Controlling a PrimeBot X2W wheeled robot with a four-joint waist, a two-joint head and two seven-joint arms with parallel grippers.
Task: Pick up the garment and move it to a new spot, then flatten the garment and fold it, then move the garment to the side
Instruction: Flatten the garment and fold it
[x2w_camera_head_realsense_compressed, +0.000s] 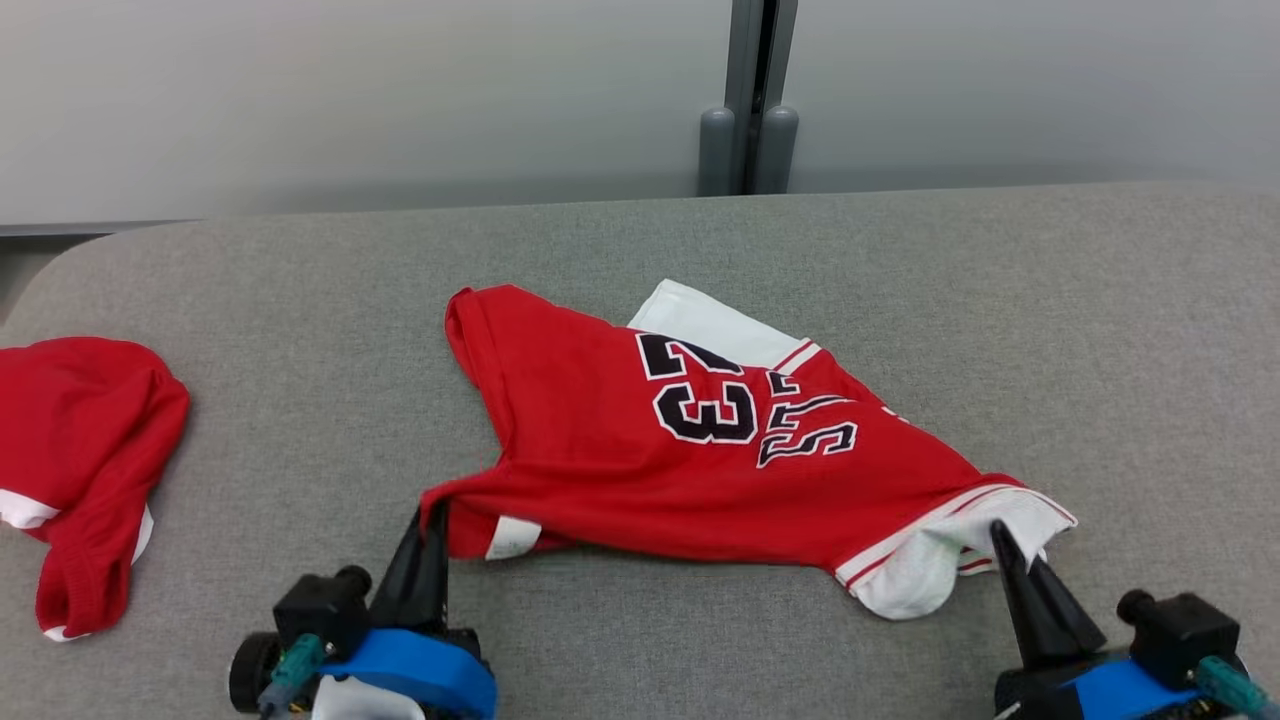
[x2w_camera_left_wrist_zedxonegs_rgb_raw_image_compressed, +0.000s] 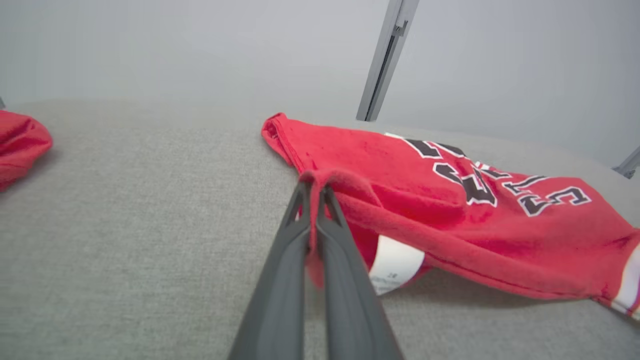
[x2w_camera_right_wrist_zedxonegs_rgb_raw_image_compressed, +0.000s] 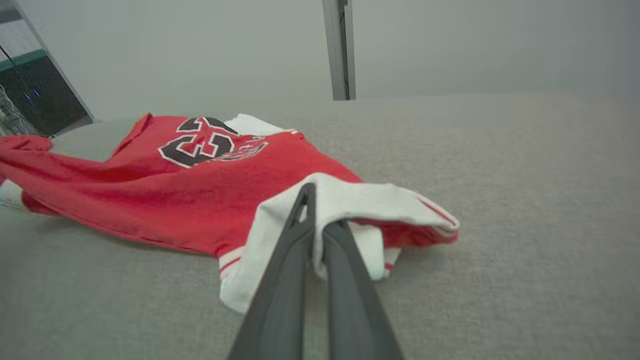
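In the head view, the red garment lies spread and rumpled in the middle of the grey padded surface, its black number and lettering facing up and a white panel showing at its far edge. The left gripper rises from the lower left with its tips at the garment's near left corner, and the red cloth is drawn up to a point there. The right gripper rises from the lower right, its tip at the white-trimmed near right end of the garment. A second red cloth lies bunched at the left edge of the surface, well apart from the garment. A grey post stands against the pale wall behind. In the left wrist view, the left gripper has its jaws pressed together on a raised fold of the garment, with red cloth showing between the fingers; a white label hangs just beside them under the hem. In the right wrist view, the right gripper has its jaws closed on the white edge of the garment, which drapes over the fingertips, while the rest lies on the surface to the left.
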